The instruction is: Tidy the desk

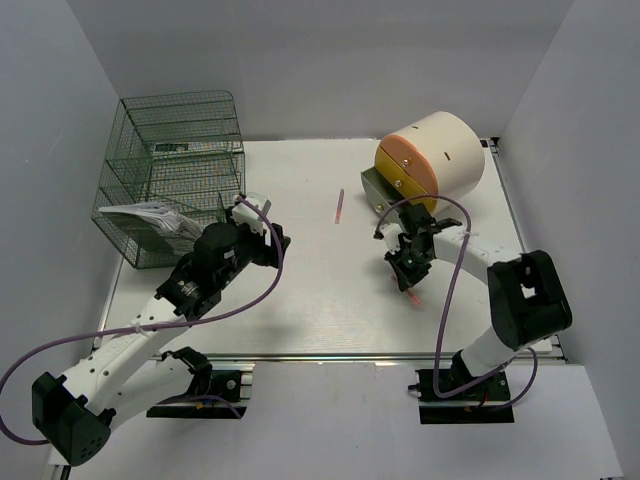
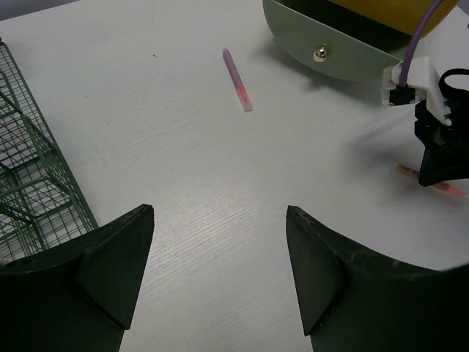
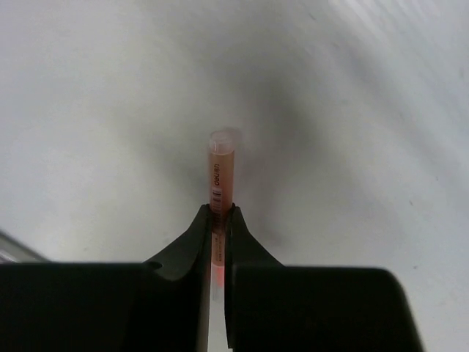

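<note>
The white desk (image 1: 320, 290) fills the top view. My right gripper (image 1: 408, 272) is shut on an orange-pink pen (image 3: 221, 176), low over the desk; the pen's far end (image 1: 413, 298) sticks out beside the fingers. It also shows in the left wrist view (image 2: 432, 183) under the right gripper (image 2: 438, 176). A purple-pink pen (image 1: 340, 206) lies loose at the desk's middle back, also in the left wrist view (image 2: 237, 79). My left gripper (image 1: 262, 226) is open and empty above the desk, its fingers (image 2: 117, 257) spread wide.
A green wire-mesh rack (image 1: 175, 170) with papers (image 1: 145, 218) on its lower shelf stands at the back left, close to my left gripper. A cream cylinder with an orange face (image 1: 432, 160) and a grey-green drawer (image 2: 330, 44) stands at the back right.
</note>
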### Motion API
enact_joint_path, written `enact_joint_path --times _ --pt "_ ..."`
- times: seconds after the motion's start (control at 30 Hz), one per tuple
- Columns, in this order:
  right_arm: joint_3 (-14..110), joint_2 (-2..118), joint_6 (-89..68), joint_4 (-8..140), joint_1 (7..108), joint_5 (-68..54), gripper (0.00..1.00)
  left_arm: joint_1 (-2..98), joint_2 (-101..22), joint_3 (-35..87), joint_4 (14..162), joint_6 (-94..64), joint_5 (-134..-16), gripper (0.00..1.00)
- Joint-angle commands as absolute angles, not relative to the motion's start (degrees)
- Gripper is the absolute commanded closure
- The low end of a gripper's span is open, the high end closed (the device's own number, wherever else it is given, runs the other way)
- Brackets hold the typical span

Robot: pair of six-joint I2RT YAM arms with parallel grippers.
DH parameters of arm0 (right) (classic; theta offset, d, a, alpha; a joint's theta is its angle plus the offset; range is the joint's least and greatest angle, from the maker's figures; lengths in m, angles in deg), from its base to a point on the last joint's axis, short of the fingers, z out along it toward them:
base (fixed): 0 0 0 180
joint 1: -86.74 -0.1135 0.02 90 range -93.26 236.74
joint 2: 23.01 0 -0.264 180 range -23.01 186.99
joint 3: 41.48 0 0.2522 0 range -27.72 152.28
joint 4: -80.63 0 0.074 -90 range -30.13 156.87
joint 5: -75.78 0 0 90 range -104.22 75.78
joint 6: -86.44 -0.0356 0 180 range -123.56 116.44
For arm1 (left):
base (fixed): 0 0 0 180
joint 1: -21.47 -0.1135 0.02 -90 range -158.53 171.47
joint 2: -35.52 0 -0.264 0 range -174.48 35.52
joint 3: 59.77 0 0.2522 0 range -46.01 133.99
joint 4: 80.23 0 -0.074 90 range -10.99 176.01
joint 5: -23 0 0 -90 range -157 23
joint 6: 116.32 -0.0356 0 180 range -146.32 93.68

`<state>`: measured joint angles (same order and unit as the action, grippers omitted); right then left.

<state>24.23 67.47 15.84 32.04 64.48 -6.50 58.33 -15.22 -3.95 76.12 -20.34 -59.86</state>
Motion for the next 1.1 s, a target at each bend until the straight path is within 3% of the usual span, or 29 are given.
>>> enact_joint_path --times 0.0,0.1,0.27,0.47,0.87,1.07 --pt "30.4 60.7 27.9 26.3 62.8 7.5 1.00 58.5 -15.1 -3.0 76.6 -20.6 -59.4 0.18" --pt "37.0 57.5 29.6 28.9 61.8 8.9 1.00 58.5 -15.8 -3.1 76.8 -20.7 -59.5 0.18" --pt "43.7 57.0 27.0 42.2 61.1 -1.9 1.00 58.5 -16.5 -4.0 77.7 -20.6 -59.5 0.18" --pt "50.1 64.4 24.7 53.7 61.4 -16.1 1.00 58.5 -17.7 -4.4 78.4 -21.3 -59.7 0.18" --pt "48.2 70.8 27.1 60.8 63.3 -22.4 1.00 58.5 -18.4 -4.9 78.7 -21.7 -59.6 0.18" --pt "47.1 72.4 29.1 60.1 64.4 -21.4 0.89 58.5 -18.6 -5.8 80.1 -21.1 -62.8 0.18"
